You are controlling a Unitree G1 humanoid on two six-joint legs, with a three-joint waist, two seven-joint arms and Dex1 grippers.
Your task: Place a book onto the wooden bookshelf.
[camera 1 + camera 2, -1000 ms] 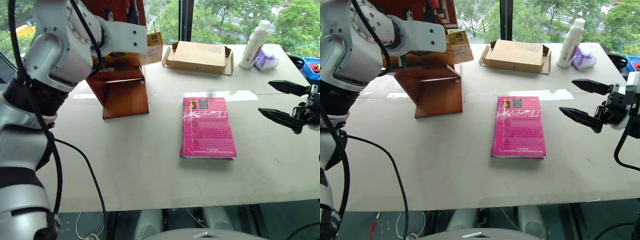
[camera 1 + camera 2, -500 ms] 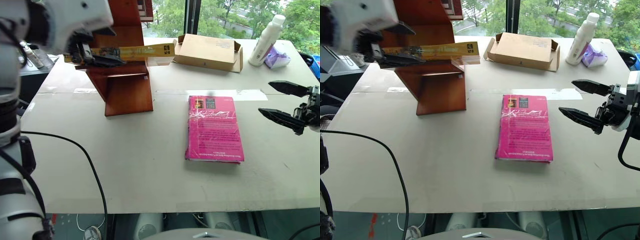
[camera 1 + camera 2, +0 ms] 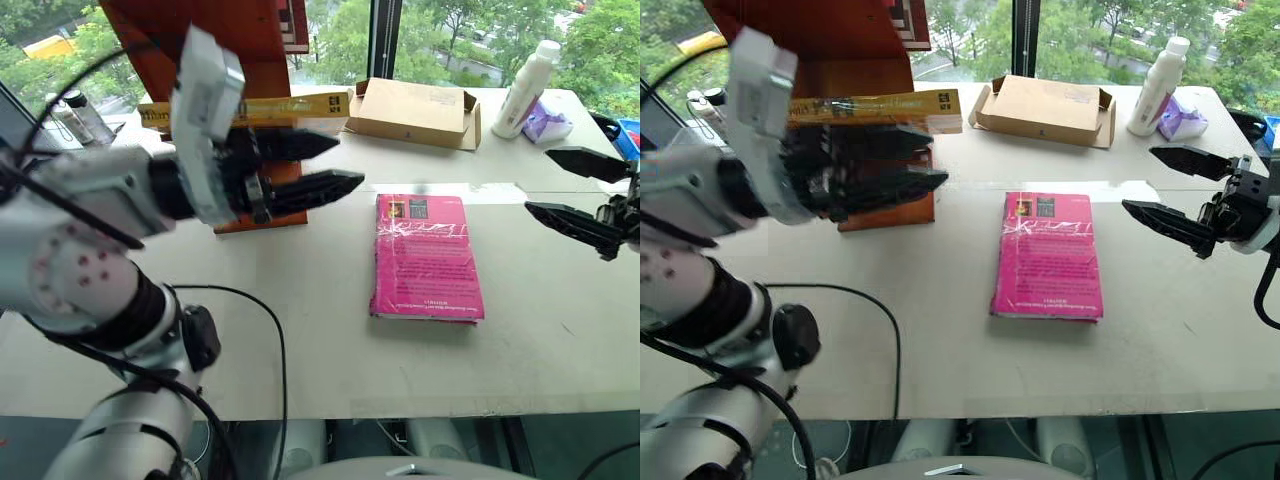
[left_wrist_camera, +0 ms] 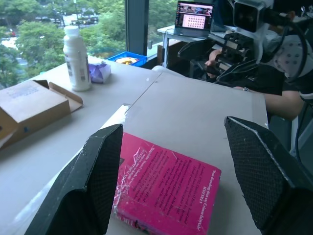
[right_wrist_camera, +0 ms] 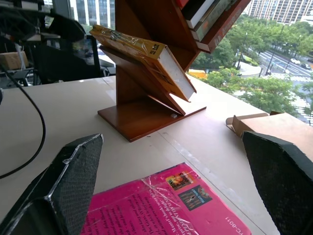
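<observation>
The yellow book (image 3: 250, 108) lies flat on the slanted board of the wooden bookshelf (image 5: 146, 115), one end sticking out past the shelf's side. My left gripper (image 3: 345, 163) hangs in front of the shelf, below the book and clear of it, open and empty, pointing toward the table's middle. A magenta-pink book (image 3: 428, 255) lies flat on the table between both grippers. My right gripper (image 3: 538, 180) hovers at the table's right side, open and empty, pointing toward the pink book. The left wrist view looks over the pink book (image 4: 166, 191) between its fingers (image 4: 98, 181).
A flat cardboard box (image 3: 412, 110) lies at the back of the table. A white bottle (image 3: 528, 88) and a purple wrapper (image 3: 548, 118) stand at the back right. More books (image 5: 210, 14) fill the shelf's upper level. A black cable (image 3: 250, 330) hangs over the front left edge.
My left gripper let go of the yellow book, which stays on the shelf board. The left arm pulled back toward me and to the right, rolling its wrist. The right gripper barely moved.
</observation>
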